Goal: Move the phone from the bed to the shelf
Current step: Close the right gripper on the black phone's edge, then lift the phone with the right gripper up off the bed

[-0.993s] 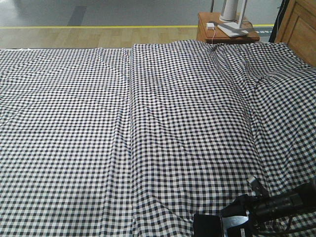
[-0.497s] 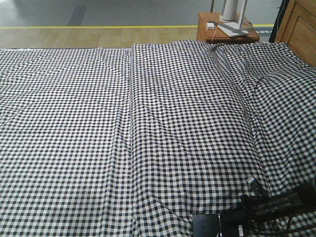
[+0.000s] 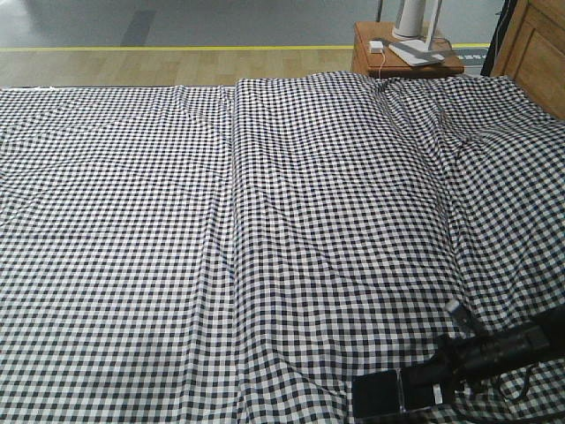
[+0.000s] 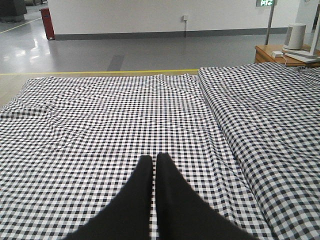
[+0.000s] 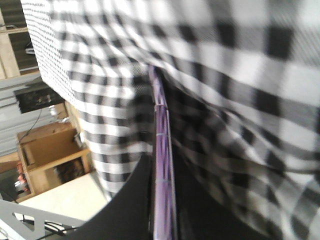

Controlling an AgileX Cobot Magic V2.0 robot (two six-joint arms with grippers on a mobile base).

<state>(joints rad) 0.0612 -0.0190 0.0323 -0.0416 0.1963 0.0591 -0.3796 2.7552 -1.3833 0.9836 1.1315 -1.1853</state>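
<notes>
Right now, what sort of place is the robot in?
Likely a mock bedroom staged inside a big hall or lab: a large bed in checked cloth with a side table at its far corner, but the polished grey floor beyond carries a yellow line.

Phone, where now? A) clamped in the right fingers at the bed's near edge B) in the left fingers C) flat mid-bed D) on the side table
A: the right wrist view shows the phone edge-on between the right fingers; the front view puts it at the near edge of the bed.
</notes>
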